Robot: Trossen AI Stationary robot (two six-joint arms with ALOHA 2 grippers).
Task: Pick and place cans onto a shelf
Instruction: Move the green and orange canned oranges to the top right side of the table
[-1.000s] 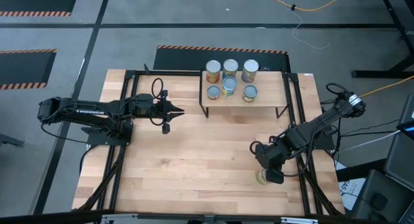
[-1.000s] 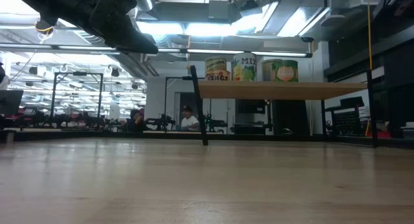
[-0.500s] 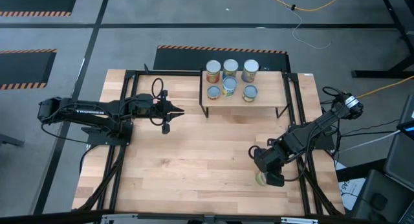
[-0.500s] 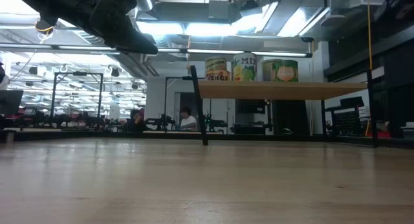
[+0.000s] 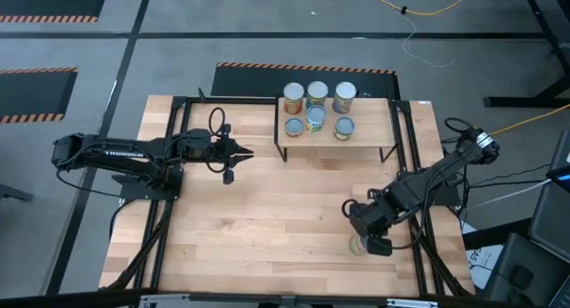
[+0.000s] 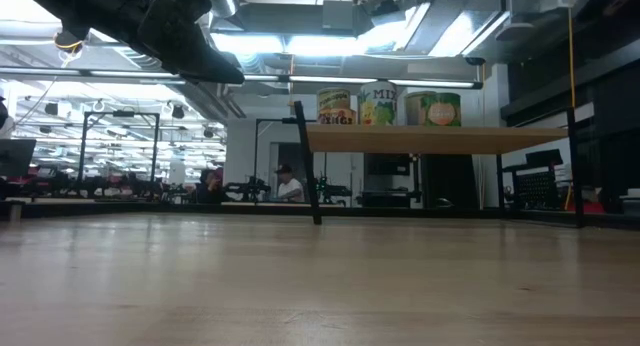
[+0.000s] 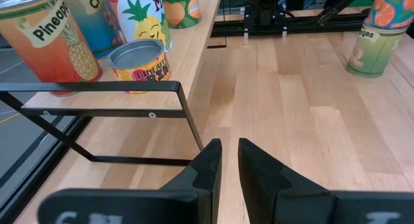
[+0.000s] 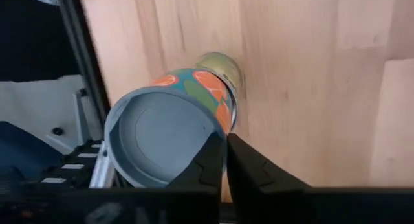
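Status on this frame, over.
Left tool idle beside light-wood black-framed shelf. Right tool shut over orange-and-teal tin can, gripping its rim. Six cans shelved. Nothing blocking.

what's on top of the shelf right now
Six cans stand on the shelf in two rows of three at its left part. The space under its board is hidden from above.

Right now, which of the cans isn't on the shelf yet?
The orange-labelled can and the green can it is stacked on, on the table under the right end effector; the other six cans stand on the shelf.
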